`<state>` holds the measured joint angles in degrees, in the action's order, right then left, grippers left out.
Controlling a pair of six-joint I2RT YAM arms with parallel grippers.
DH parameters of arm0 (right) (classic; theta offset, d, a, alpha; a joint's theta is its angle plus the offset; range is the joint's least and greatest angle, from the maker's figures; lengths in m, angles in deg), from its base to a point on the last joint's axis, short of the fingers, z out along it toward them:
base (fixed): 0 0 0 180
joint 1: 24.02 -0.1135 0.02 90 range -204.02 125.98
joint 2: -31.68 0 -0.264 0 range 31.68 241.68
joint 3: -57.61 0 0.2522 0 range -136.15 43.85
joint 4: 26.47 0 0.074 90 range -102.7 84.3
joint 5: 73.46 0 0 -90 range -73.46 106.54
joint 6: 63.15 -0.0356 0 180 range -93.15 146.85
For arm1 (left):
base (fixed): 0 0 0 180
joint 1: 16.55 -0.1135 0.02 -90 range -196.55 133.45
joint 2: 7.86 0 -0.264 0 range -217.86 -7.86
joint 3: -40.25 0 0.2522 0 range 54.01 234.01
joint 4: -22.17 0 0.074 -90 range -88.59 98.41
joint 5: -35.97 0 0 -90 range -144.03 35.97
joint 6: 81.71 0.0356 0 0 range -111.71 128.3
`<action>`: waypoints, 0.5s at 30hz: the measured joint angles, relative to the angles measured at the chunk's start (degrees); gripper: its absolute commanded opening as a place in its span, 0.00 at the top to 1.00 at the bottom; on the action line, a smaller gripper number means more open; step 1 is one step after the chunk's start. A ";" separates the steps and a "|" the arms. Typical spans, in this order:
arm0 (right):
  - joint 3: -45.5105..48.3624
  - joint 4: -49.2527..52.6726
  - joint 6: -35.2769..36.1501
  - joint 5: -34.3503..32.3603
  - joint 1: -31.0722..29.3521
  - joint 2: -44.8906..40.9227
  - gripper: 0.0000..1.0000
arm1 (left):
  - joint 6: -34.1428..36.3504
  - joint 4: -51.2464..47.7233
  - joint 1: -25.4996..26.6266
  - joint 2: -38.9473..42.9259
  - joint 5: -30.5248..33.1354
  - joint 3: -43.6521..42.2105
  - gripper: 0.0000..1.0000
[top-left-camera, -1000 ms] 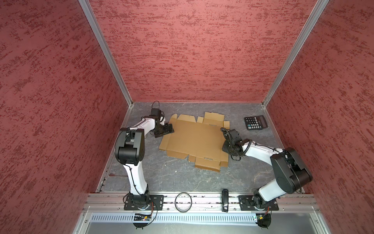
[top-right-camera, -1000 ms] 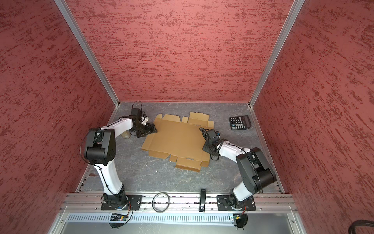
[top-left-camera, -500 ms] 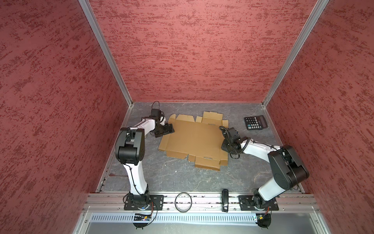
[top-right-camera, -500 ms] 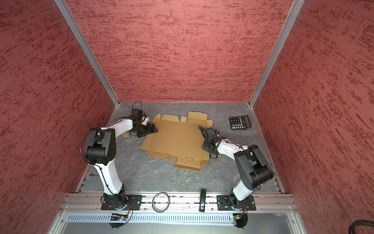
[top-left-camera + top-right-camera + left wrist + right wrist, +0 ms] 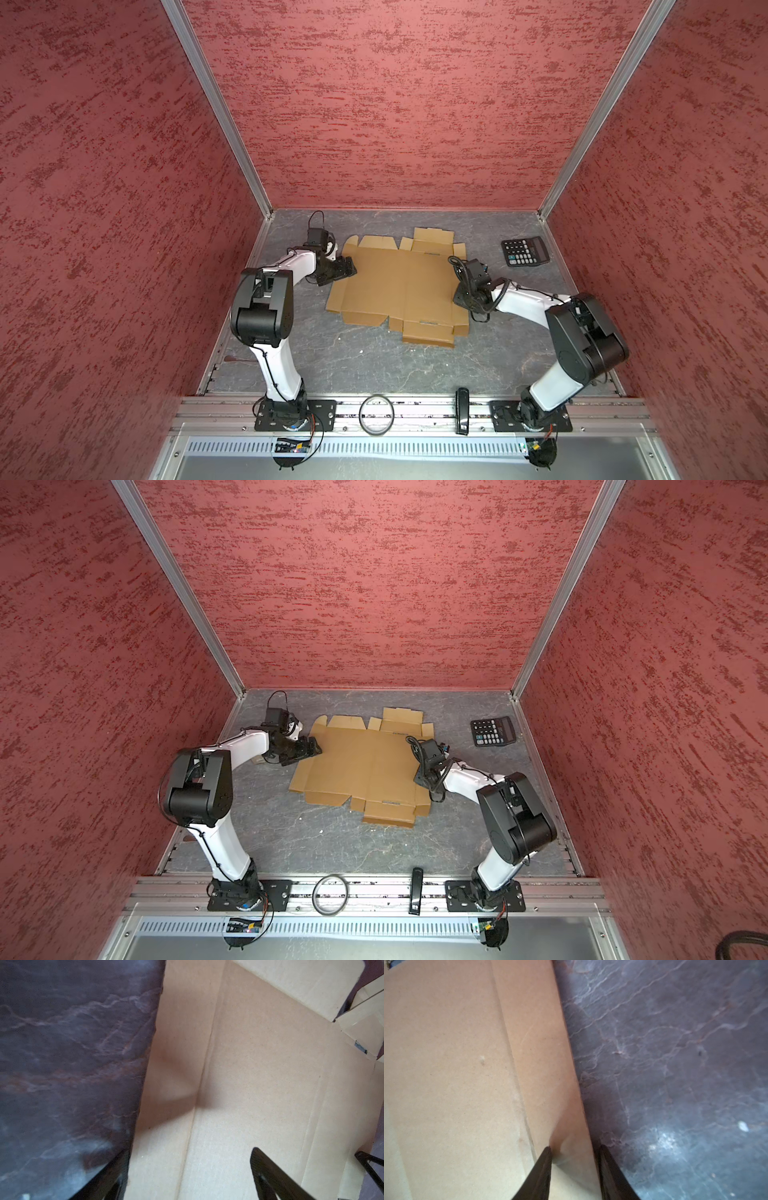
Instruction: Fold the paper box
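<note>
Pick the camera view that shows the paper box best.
A top view: both top views show the paper box nearly whole, flat, flaps spread. The left wrist view shows only one creased edge; the right wrist view only an edge strip at the right gripper.

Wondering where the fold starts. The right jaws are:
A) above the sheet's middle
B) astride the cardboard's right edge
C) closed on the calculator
B: the right jaws stand either side of the edge of the paper box, one over cardboard, one over the table.
</note>
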<state>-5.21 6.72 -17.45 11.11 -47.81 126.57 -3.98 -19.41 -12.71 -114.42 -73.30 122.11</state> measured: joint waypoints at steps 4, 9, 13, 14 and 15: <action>-0.42 0.11 0.17 -0.44 0.00 0.42 0.63 | -0.59 0.20 0.33 2.10 -0.15 -0.52 0.14; -1.01 0.59 0.39 -0.87 0.00 0.83 0.62 | -1.09 0.46 1.31 4.15 -0.61 -1.18 0.17; -1.57 1.22 0.70 -1.20 0.00 1.18 0.62 | -1.40 0.81 1.51 4.68 -1.31 -2.03 0.20; -1.62 1.31 0.79 -1.25 0.00 1.22 0.63 | -1.38 0.83 1.51 4.68 -1.31 -2.23 0.20; -1.68 1.38 0.83 -1.25 0.00 1.22 0.63 | -1.40 0.83 1.51 4.68 -1.31 -2.43 0.21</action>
<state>-6.89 8.09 -16.61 9.86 -47.81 127.80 -5.38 -18.58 -11.20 -109.74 -74.61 119.68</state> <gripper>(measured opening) 0.374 0.803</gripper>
